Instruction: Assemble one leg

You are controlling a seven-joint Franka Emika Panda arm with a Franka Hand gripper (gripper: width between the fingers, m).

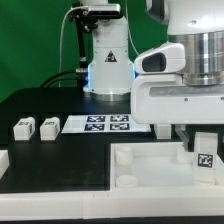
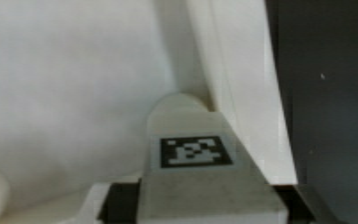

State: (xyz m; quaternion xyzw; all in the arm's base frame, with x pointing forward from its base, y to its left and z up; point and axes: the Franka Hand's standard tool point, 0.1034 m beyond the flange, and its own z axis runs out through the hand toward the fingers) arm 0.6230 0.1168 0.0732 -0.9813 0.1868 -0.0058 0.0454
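Hand (image 1: pixel 203 140) sits at the right of the exterior frame, low over the big white tray-like piece (image 1: pixel 150 165) that fills the lower right. I see a leg (image 1: pixel 204 161) with its marker tag facing the camera, poking out just under the hand, above the tray's right part. In the wrist view the same leg (image 2: pixel 197 160) runs up the middle of the frame, tag up, with the two dark fingers (image 2: pixel 123 201) pressed against its sides at the bottom edge, so I read the hand as closed on that leg, narrow gap only as wide as the block. White tray surface (image 2: pixel 69 90) lies behind the leg, with a raised wall running to its right and dark tabletop (image 2: pixel 327 100) beyond that. Two more legs (image 1: pixel 22 128) (image 1: pixel 48 127) lie side by side at the left middle of the exterior frame on the black tabletop (image 1: pixel 60 155), near each other, not touching. Marker board (image 1: pixel 105 123) lies flat just right of them, at frame centre. Arm base (image 1: pixel 105 60) stands behind it, upper centre.
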